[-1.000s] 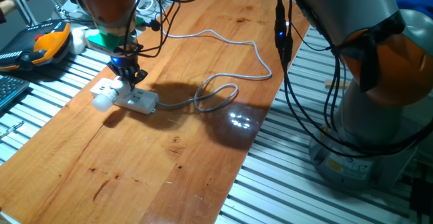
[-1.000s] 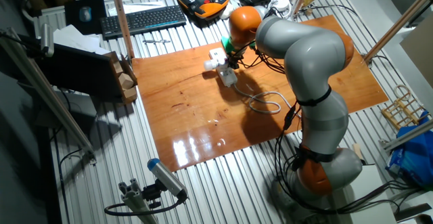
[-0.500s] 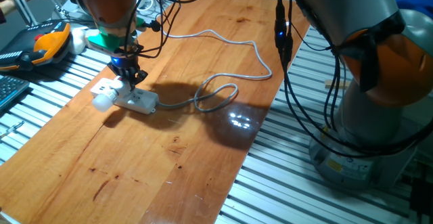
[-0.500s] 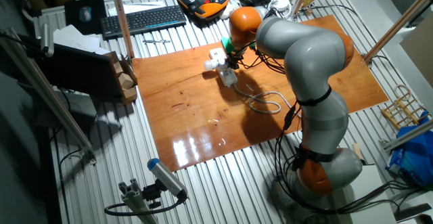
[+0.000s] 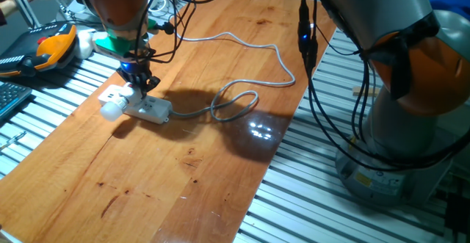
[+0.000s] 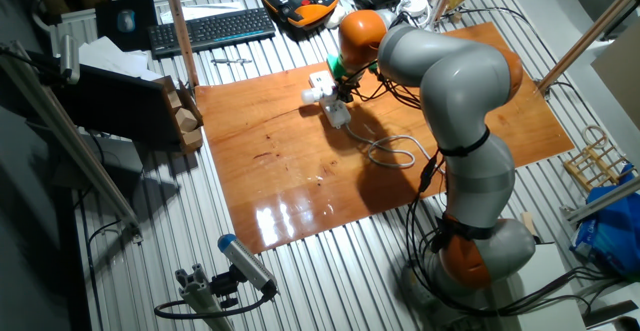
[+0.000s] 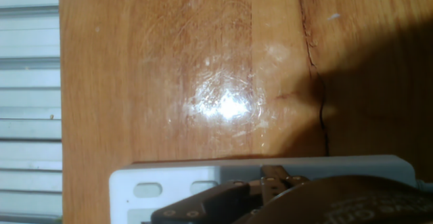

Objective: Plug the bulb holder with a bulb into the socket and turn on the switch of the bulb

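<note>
The socket, a long white power strip [image 5: 150, 109], lies on the wooden table with its grey cable [image 5: 239, 102] looping to the right. The bulb holder [image 5: 113, 95] with its round white bulb [image 5: 109, 111] sits at the strip's middle; I cannot tell how deep it is plugged in. My gripper [image 5: 142, 84] points straight down, fingers together, with its tips at the strip's middle beside the holder. In the other fixed view the gripper [image 6: 343, 91] stands over the strip [image 6: 338, 114] and bulb [image 6: 310, 95]. The hand view shows the strip [image 7: 325, 170] and dark fingertips [image 7: 223, 200] low in frame.
The wooden board [image 5: 183, 184] ends at a slatted metal bench on all sides. An orange teach pendant [image 5: 50, 49] and a keyboard [image 6: 210, 29] lie beyond the board's far edge. Black cables [image 5: 305, 37] hang from the arm.
</note>
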### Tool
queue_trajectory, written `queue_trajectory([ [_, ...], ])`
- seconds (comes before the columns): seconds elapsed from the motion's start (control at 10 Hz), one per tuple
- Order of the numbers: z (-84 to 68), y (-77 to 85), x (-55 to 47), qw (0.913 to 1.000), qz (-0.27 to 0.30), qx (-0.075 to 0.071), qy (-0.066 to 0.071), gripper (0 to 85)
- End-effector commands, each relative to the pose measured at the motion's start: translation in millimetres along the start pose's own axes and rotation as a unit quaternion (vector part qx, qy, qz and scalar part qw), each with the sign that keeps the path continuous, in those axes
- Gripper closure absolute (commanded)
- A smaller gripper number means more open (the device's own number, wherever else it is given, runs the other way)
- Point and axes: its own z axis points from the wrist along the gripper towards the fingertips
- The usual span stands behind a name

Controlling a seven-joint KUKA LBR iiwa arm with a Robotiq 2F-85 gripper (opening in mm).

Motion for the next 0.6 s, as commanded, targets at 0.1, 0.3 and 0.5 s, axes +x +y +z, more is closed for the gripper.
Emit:
queue_trajectory([
  [0.1, 3.7, -1.0, 0.0, 1.0000, 0.000, 0.001, 0.002, 85.0],
  [0.3, 3.9, -1.1, 0.3, 1.0000, 0.000, 0.002, 0.002, 85.0],
  [0.5, 4.5, -1.3, 0.4, 1.0000, 0.000, 0.003, 0.001, 85.0],
])
